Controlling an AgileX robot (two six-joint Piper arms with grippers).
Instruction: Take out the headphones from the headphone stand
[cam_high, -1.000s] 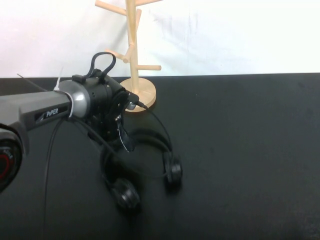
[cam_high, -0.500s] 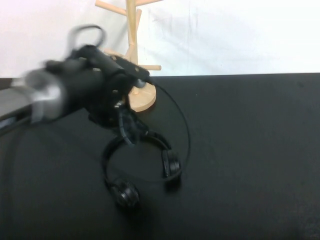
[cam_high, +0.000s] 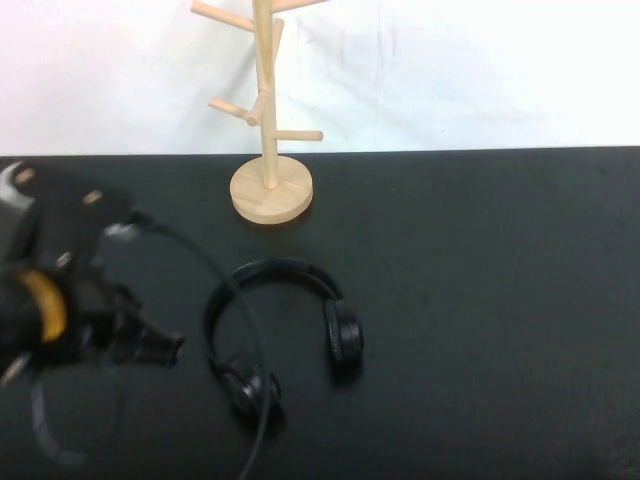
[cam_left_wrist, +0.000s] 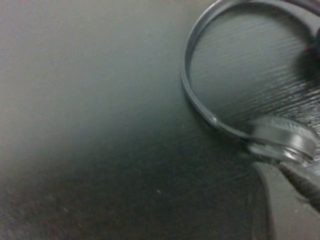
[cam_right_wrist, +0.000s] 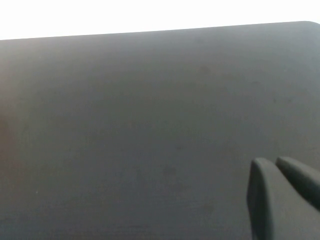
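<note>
The black headphones lie flat on the black table, headband toward the back, ear cups toward the front. They are off the wooden headphone stand, which stands empty behind them on its round base. My left gripper is at the table's left, just left of the headphones, blurred, shut and empty. In the left wrist view the headband and one ear cup lie just past the left gripper. My right gripper is shut and empty over bare table; it is outside the high view.
The left arm's black cable loops across the table over the headphones' left ear cup. A white wall rises behind the table's far edge. The black tabletop stretches to the right of the headphones.
My left arm has let go of the headband and swung back to the left and toward the front. The headphones now lie alone on the table.
</note>
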